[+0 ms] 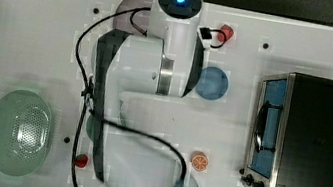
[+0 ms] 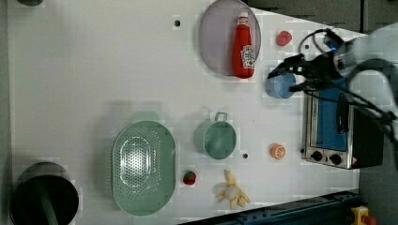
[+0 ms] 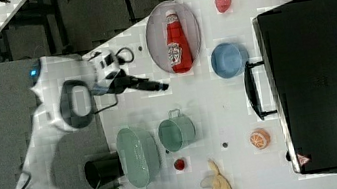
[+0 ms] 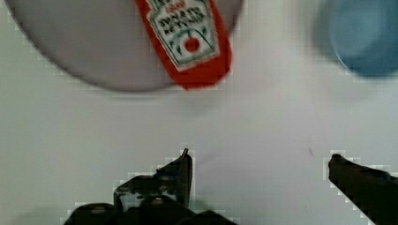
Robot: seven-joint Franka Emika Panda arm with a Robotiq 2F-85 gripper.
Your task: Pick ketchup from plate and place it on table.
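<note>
In the left view, going from its left: a dark round bin [image 2: 43,194] sits at the bottom left corner of the white tabletop [image 2: 84,70]. Next comes a green colander [image 2: 143,166], then a small red fruit [image 2: 189,177] just to its right. A green mug [image 2: 216,138] stands near the middle, with a peeled banana [image 2: 232,192] below it toward the near edge.

Above the mug, at the left view's top, lies the plate [image 2: 213,37], and the ketchup [image 2: 244,47] lies on its side along the plate's right part, cap pointing to the top of the left view, its base reaching the plate's lower right rim. The wrist view shows the ketchup's base and label on the plate, the base sticking slightly past the rim.

Right of the ketchup a strawberry [image 2: 283,38] sits near the top, and a blue bowl [image 2: 280,87] lies below it. The gripper [image 2: 284,79] hangs over the bare tabletop, just beside the ketchup and apart from it; its fingers [image 4: 180,176] stand wide apart with nothing between them, bare tabletop showing in the gap in the wrist view.

Lower down, an orange slice [image 2: 278,151] lies on the tabletop. Farthest to the left view's right stands a toaster oven [image 2: 335,129], its blue glass door and two knobs facing the orange slice, with the arm [image 2: 371,51] reaching in above it.
</note>
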